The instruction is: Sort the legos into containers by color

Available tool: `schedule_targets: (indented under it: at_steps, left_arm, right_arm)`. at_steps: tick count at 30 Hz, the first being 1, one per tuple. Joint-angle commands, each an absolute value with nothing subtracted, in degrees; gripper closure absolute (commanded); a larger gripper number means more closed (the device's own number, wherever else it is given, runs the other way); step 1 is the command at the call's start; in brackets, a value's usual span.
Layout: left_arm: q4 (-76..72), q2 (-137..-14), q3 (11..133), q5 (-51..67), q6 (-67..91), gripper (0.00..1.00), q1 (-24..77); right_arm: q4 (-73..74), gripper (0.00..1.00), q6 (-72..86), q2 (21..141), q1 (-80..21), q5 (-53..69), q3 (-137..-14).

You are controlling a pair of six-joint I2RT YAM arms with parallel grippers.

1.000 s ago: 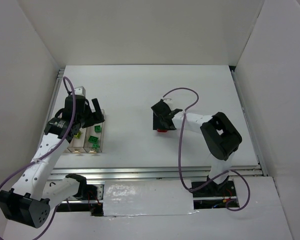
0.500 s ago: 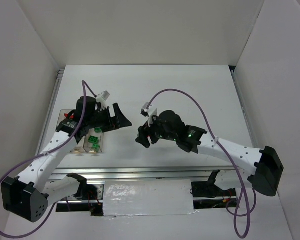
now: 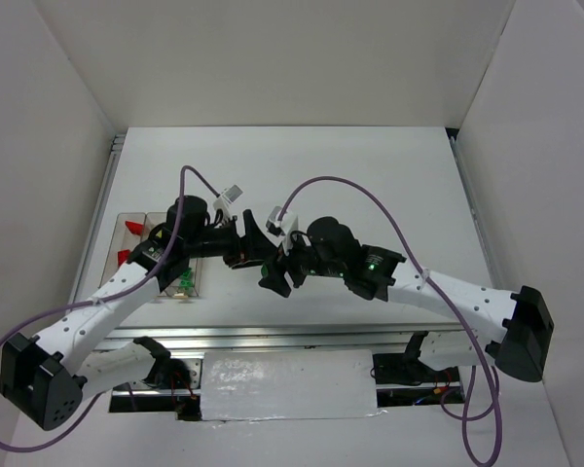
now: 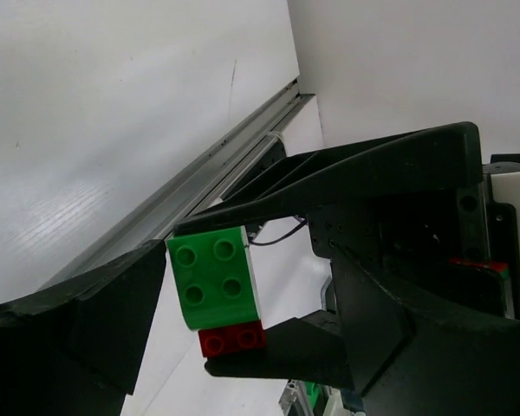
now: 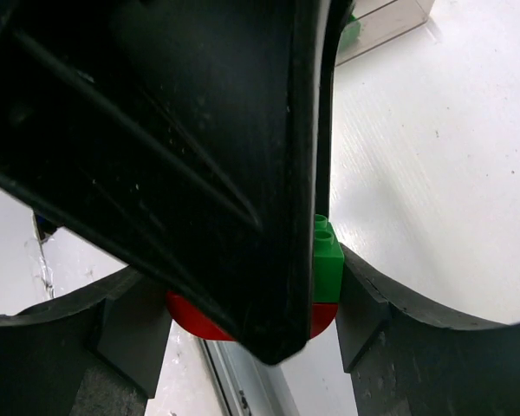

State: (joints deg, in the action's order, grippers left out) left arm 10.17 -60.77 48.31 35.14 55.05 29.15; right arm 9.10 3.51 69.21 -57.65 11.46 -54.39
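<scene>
1 sec ago we had the 2 arms well apart: the left one over the trays, the right one down on a red piece at mid-surface. Now they've swung together & meet nose to nose near the ctr.

Nearest us, the right end effector [image 3: 271,275] is pinching a 2-colour brick [image 4: 217,295]. 1 finger is on the green half [image 4: 212,277], the other under the red half [image 4: 232,339].

Just beyond, the left end effector [image 3: 245,245] is spread around that same brick. 1 finger sits against the green side & the other stands off w/ a gap, so no grip there yet.

Out to the left on the surface [image 3: 370,175], the trays [image 3: 148,218] are uncovered again. Red pieces [image 3: 133,228] are in the left-hand tray & green pieces [image 3: 185,282] in the right-hand one.

We read this as a pull-apart. The stack can't be sorted as 1 piece, so the left side prob. needs to close on the green & split it from the red.
</scene>
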Motion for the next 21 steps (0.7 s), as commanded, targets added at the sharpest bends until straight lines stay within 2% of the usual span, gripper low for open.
schedule_targets:
  at_steps: [1, 3, 6, 11, 13, 14, 17, 18, 19, 20, 21]
  left_arm:
    - [4.93, -61.61, 47.29, 37.09, 56.95, 0.12, 30.41]
    - [4.22, -61.87, 46.58, 37.7, 57.3, 0.2, 31.02]
    - [3.34, -61.52, 45.97, 38.23, 57.48, 0.38, 31.81]
    - [3.34, -60.65, 45.7, 38.67, 56.43, 0.53, 32.87]
    - [2.64, -60.73, 45.53, 39.72, 56.08, 0.67, 33.05]
    - [1.77, -60.82, 45.53, 40.25, 55.81, 0.79, 32.96]
    - [0.88, -61.26, 46.14, 41.57, 54.76, 0.97, 32.96]
    - [0.53, -61.26, 46.23, 41.83, 54.58, 0.99, 33.05]
    - [0.53, -61.09, 46.58, 41.14, 53.97, 1.0, 32.96]
    - [0.88, -60.91, 47.02, 40.44, 53.27, 1.0, 33.05]
    - [2.53, -60.65, 47.54, 39.47, 52.57, 1.0, 32.96]
  right_arm:
    - [7.3, 0.93, 2.37, 66.89, -58.45, 10.82, -56.6]
    - [6.42, 0.93, 2.55, 66.53, -58.45, 8.89, -56.6]
    - [4.49, 0.92, 2.55, 66.53, -58.53, 5.73, -56.42]
    - [4.13, 0.92, 1.76, 68.38, -58.45, 2.55, -58.44]
    - [4.57, 0.92, 1.41, 69.25, -58.36, 3.07, -59.59]
    - [4.57, 0.92, 1.41, 69.43, -58.53, 3.51, -59.85]
    - [3.78, 0.91, 1.41, 70.22, -58.53, 4.92, -60.03]
    - [3.69, 0.91, 1.41, 70.31, -58.45, 5.27, -59.86]
    - [3.0, 0.81, 1.49, 70.4, -58.45, 5.62, -59.59]
    - [2.38, 0.65, 1.84, 70.23, -58.45, 6.23, -58.98]
    - [1.5, 0.24, 2.37, 69.44, -58.45, 6.24, -57.41]
